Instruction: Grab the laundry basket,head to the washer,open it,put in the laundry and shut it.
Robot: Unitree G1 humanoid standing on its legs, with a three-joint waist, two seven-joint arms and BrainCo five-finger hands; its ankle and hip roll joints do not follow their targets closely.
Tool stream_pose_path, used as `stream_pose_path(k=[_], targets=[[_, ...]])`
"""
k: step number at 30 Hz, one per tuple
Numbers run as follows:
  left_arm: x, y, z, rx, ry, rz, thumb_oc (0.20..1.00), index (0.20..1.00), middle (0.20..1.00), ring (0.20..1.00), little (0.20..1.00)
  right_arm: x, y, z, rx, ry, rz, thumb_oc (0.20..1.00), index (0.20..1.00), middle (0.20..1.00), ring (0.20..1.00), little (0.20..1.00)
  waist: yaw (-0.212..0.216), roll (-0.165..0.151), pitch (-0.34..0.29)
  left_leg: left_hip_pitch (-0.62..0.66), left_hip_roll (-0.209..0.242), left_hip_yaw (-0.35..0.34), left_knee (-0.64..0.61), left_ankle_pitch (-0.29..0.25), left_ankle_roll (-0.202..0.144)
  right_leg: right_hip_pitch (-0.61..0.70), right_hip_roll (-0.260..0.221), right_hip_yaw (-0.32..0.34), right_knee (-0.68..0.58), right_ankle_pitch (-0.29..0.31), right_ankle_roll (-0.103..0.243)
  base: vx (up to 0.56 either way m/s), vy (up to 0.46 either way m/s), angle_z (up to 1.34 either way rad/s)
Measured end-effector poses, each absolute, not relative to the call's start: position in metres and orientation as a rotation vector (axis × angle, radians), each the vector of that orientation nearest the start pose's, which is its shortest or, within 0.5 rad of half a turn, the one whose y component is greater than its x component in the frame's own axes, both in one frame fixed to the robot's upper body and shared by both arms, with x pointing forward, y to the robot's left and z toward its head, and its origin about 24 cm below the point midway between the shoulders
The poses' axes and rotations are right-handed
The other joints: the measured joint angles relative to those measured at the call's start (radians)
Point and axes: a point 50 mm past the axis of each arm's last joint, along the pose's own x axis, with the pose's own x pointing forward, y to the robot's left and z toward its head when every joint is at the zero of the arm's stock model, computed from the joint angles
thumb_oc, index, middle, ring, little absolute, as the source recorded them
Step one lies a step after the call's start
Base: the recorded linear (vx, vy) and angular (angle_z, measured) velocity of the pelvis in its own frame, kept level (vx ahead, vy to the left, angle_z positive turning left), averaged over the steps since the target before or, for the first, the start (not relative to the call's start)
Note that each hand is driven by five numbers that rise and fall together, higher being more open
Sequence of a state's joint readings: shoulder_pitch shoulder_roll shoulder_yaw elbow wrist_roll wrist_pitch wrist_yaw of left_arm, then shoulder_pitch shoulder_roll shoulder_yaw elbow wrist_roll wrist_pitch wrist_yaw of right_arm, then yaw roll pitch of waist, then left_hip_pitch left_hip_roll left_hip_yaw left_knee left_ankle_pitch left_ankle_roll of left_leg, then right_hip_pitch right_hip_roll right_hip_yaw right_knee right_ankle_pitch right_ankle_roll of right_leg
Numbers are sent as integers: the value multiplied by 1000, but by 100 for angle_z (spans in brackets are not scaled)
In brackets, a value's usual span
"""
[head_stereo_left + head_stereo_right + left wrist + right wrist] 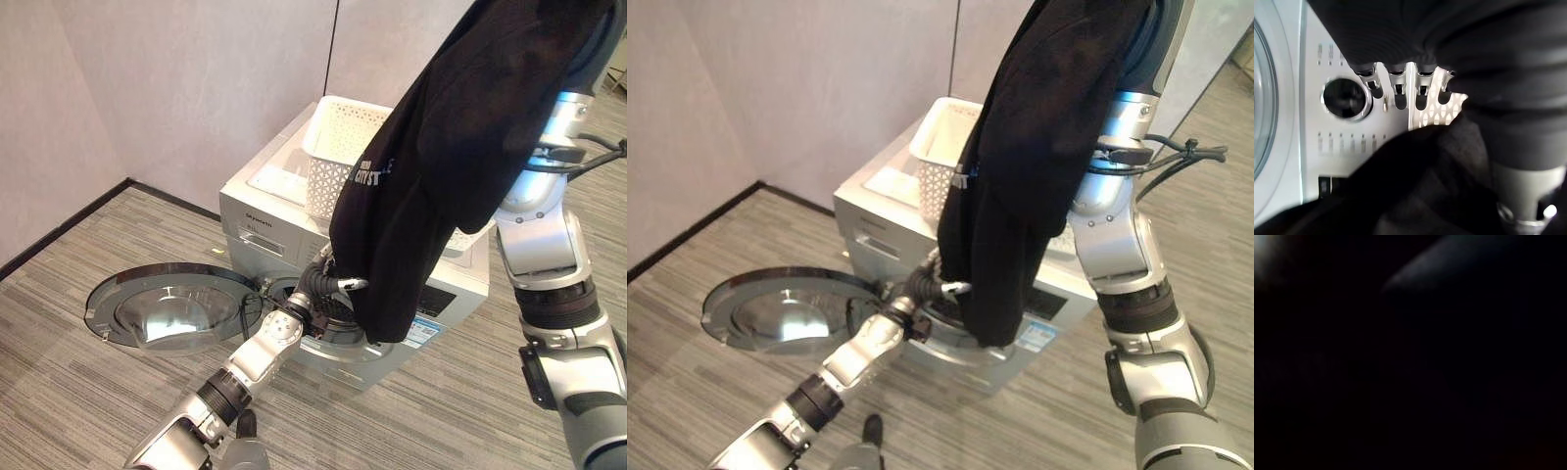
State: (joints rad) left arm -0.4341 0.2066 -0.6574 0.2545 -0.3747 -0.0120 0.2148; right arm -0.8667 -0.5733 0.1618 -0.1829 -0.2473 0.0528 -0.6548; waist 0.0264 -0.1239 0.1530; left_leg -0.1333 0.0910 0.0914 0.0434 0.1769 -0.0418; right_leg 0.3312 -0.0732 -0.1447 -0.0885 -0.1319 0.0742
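The round door (171,308) lies swung open at far left, the left hand (315,284) reaches to the washer (446,284) mouth with fingers (1399,88) straight against the black garment (441,166) — this drapes from the raised right arm, whose hand holds it — the white basket (338,147) behind on top.

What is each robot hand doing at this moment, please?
Left robot hand: at the washer's opening by the black garment; open, not gripping.
Right robot hand: under the garment; holding it up.

Partly hidden white lettering on the black garment (441,176), legible as 'CITY ST'.
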Motion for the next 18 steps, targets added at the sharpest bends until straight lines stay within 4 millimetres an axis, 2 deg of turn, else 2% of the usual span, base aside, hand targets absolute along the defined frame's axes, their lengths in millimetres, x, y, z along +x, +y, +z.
stream_pose_path(k=[3,6,13,18], targets=[[288,23,63,50,-2,-498,1000,1000,1000,1000,1000,278,-156,338,-456,-1225,-501,200,200,200,200,200,-14,-5,3,-24,1,-3,28,-12,2,-9,1,-2,0,0,0,28,16,3],[291,15,74,37,-32,-510,1000,1000,1000,1000,1000,277,-156,337,-446,-1225,-500,200,200,200,200,200,-26,-5,3,-37,-3,-2,40,-15,7,-16,-2,-2,0,3,1,38,26,1],[300,9,94,45,-104,-504,1000,1000,1000,1000,1000,278,-158,333,-407,-1217,-489,200,200,200,200,200,-43,-5,3,-45,-2,-1,59,-27,5,-16,-3,-1,0,3,1,9,7,0],[308,4,116,58,-180,-494,1000,1000,1000,1000,1000,279,-159,328,-385,-1200,-473,200,200,200,200,200,-45,-5,3,-45,-1,2,59,-28,5,-17,-4,0,0,3,1,0,0,0]])
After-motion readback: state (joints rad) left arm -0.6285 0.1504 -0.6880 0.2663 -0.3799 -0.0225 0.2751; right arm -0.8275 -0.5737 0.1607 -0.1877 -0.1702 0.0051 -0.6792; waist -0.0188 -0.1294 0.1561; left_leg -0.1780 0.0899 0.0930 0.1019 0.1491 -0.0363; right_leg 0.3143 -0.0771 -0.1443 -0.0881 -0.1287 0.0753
